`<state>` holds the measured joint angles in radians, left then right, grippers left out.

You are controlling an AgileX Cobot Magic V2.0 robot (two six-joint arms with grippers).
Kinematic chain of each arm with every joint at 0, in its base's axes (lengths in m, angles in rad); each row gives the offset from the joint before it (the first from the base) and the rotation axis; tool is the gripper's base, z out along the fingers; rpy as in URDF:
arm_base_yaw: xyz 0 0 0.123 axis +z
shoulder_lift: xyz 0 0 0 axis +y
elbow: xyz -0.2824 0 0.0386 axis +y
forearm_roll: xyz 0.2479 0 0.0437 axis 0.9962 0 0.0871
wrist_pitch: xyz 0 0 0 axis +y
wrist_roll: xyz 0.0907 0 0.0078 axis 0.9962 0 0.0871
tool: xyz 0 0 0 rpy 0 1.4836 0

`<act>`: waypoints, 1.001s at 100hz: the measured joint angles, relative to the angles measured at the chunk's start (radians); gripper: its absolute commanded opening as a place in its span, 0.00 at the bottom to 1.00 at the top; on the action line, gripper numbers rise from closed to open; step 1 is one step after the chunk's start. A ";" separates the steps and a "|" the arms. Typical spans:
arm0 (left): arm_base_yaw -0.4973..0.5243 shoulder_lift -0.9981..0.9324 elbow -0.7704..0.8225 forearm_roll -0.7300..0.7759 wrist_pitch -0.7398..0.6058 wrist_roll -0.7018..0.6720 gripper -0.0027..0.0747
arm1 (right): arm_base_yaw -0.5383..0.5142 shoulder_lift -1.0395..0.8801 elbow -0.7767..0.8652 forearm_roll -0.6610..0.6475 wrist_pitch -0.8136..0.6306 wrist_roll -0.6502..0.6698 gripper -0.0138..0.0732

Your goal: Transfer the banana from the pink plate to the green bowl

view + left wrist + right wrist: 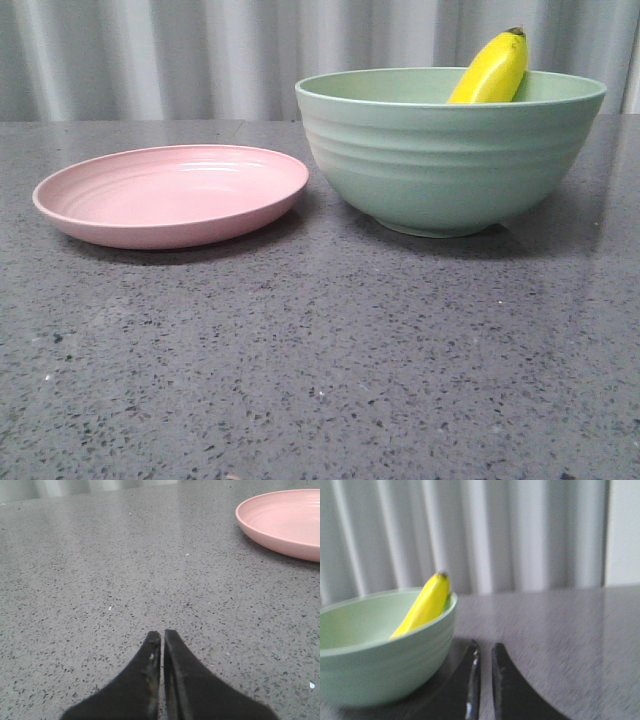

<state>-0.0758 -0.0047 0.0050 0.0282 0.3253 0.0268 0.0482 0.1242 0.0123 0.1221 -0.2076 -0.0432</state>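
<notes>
Yellow: one banana (pixel 492 70) in one green bowl (pixel 450 160); one pink plate (pixel 170 195).

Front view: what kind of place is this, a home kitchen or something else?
Probably a staged test bench, not a home kitchen. A speckled grey stone-like tabletop stands before a plain pleated curtain, and it bears only a pink plate and a green bowl with a plastic-looking banana inside.

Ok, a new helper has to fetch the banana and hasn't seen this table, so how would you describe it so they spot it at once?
On the grey speckled table stand a pink plate on the left and a taller green bowl on the right. The banana leans inside the bowl, its dark tip poking above the rim. It is the only bright yellow thing there.
</notes>
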 measured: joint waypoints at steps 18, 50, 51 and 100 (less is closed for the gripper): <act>0.000 0.000 0.000 0.000 0.000 0.000 0.01 | -0.116 -0.045 0.000 0.000 0.017 0.000 0.13; 0.000 0.000 0.000 0.000 0.000 0.000 0.01 | -0.189 -0.135 0.000 0.000 0.316 0.000 0.13; 0.000 0.000 0.000 0.000 0.000 0.000 0.01 | -0.189 -0.135 0.000 0.000 0.331 0.000 0.13; 0.000 0.000 0.000 0.000 0.000 0.000 0.01 | -0.190 -0.135 -0.002 0.000 0.535 -0.002 0.13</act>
<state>-0.0758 -0.0047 0.0050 0.0282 0.3253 0.0268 -0.1419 -0.0106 0.0106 0.1221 0.3275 -0.0452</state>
